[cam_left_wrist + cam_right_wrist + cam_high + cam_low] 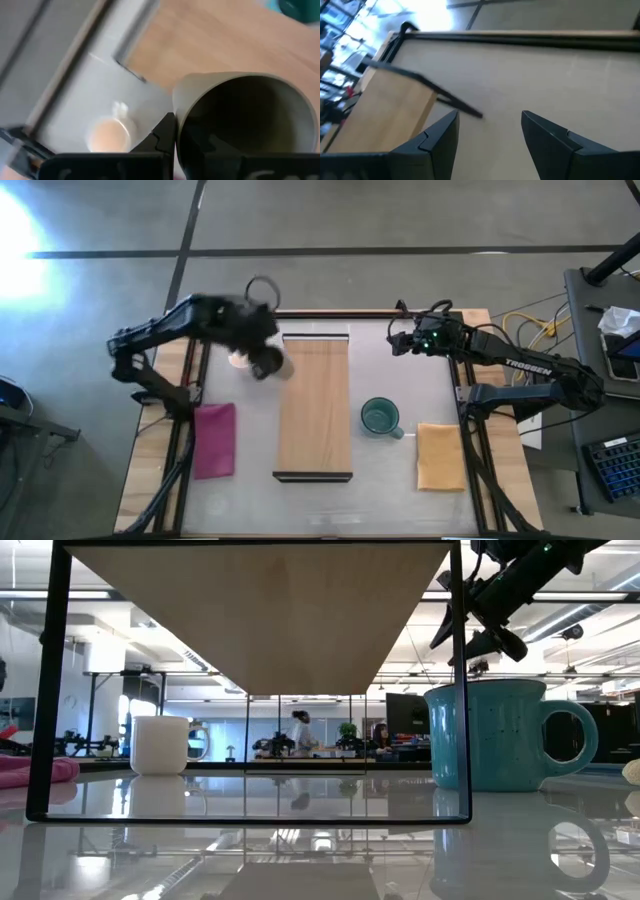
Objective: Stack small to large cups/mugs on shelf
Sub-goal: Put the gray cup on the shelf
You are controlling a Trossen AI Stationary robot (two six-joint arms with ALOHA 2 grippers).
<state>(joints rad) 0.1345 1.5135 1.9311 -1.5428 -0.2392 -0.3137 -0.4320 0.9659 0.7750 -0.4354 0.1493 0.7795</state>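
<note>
In the upper left of the high view the left hand [262, 360] hung blurred just beside the shelf [314, 405], carrying the small light grey-beige cup [267, 364] to the right of the white mug [238, 358]. The teal mug [380, 417] stood on the desk [400, 480] right of centre. The right hand [395, 341] was moving at upper centre right.

In the low view the white mug [160, 745] sat at left and the teal mug [500, 735] at right; both looked like rigid glazed ceramic, probably heavy and slippery, so best gripped over the rim wall.

Only the left wrist view showed the grasp: a finger [162, 135] clamped on the cup's [245, 120] rim.

The right wrist view showed that hand's [490, 131] fingers apart and empty.
</note>
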